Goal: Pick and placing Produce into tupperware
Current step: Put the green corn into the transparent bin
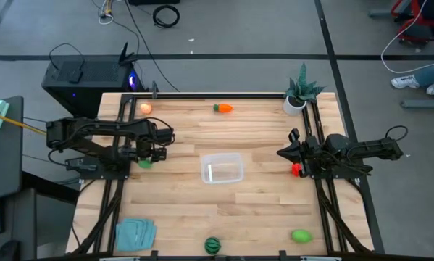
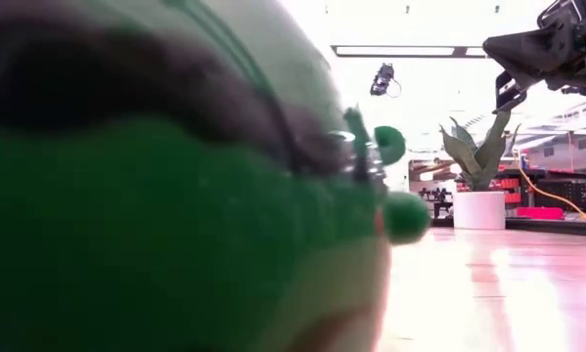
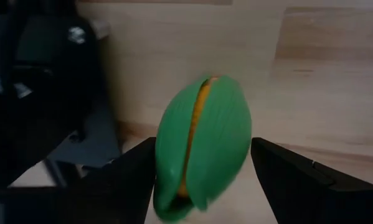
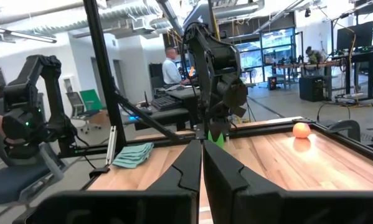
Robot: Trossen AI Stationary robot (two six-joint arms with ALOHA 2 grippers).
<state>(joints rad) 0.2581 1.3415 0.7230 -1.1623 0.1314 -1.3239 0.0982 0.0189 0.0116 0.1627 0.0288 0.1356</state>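
Observation:
A green piece (image 3: pixel 202 140) with an orange seam lies on the wooden table (image 1: pixel 260 130) near its left edge. My left gripper (image 3: pixel 203 144) points down over it, open, one finger on each side; no touch shows. The same green piece (image 1: pixel 144 164) sits just below my left gripper (image 1: pixel 154 153) in the high view. The clear tupperware (image 1: pixel 222 168) stands at the table's middle. My right gripper (image 4: pixel 202 168) is shut and level at the right edge, next to a red piece (image 1: pixel 296 170). A carrot (image 1: pixel 223 109) and a peach ball (image 1: pixel 145 108) lie at the far edge. A striped ball (image 1: pixel 213 245) and another green piece (image 1: pixel 301 235) lie at the near edge.
A potted plant (image 1: pixel 300 93) stands at the far right corner and a folded teal cloth (image 1: pixel 135 233) lies at the near left corner. Dark frame rails run along both sides of the table. The striped ball (image 2: pixel 156 196) fills much of the low view. People sit at desks beyond the table.

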